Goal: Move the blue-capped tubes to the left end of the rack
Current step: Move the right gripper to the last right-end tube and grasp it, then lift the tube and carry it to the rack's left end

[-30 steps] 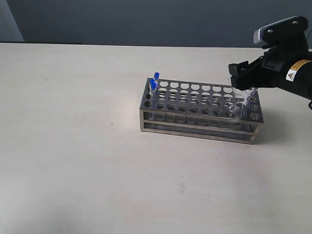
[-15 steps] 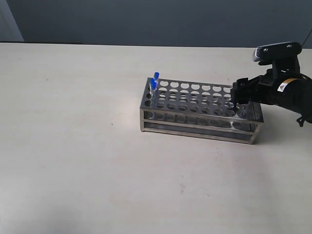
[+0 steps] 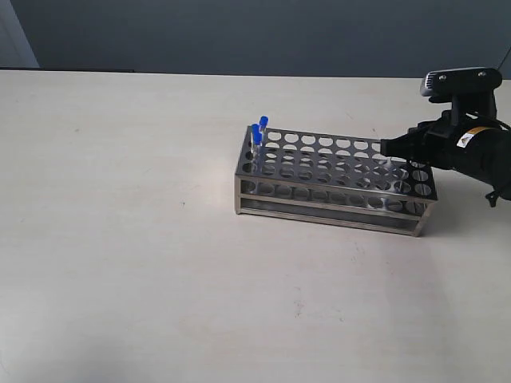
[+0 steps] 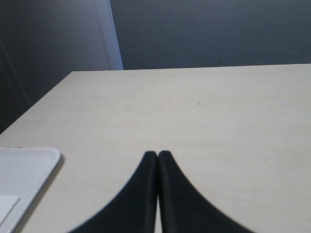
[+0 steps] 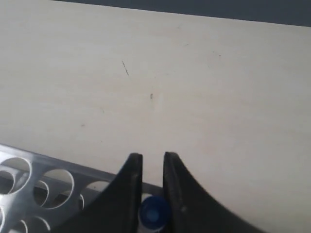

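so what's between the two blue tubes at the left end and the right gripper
Only empty holes in the rack top. The exterior view shows no other tube between the two blue tubes and the right gripper.

Lab-like setting: steel test-tube rack [image 3: 335, 163] on a pale tabletop [image 3: 120, 239]

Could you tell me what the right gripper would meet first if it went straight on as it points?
The right gripper would likely press the blue-capped tube between its fingers; beyond that only bare table shows, depth unclear.
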`<state>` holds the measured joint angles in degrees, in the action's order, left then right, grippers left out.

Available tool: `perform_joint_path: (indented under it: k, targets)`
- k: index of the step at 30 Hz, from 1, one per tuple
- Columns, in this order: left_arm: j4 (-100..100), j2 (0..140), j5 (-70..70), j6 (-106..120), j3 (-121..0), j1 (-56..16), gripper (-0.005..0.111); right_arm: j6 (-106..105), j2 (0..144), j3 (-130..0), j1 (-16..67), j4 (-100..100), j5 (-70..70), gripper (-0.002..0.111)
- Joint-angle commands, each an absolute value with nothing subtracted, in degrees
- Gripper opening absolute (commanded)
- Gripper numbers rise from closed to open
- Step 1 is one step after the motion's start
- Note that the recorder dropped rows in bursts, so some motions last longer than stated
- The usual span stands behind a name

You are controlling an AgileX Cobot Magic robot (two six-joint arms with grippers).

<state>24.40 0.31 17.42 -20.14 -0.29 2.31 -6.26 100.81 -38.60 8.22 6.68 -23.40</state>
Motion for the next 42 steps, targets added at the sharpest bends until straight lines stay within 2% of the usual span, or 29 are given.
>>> perform_joint_path:
  k: [1, 18, 24, 34, 42]
  targets:
    - [24.72, 0.0, 16.9, -20.43, -0.2, 2.09, 0.0, -6.5, 100.36, -38.56, 8.0, 7.09, -23.81, -0.001]
    - [24.72, 0.0, 16.9, -20.43, -0.2, 2.09, 0.0, -6.4, 88.15, -38.65, 8.12, 2.98, -20.07, -0.001]
    - [24.72, 0.0, 16.78, -20.43, -0.2, 2.09, 0.0, -2.21, 83.61, -38.65, 12.22, -3.46, -20.33, -0.001]
    - [24.72, 0.0, 16.78, -20.43, -0.2, 2.09, 0.0, 9.34, 84.75, -42.61, 19.73, -16.85, -18.39, -0.001]
    - [24.72, 0.0, 16.9, -20.43, -0.2, 2.09, 0.0, 25.27, 87.15, -42.61, 22.4, -33.0, -25.21, -0.001]
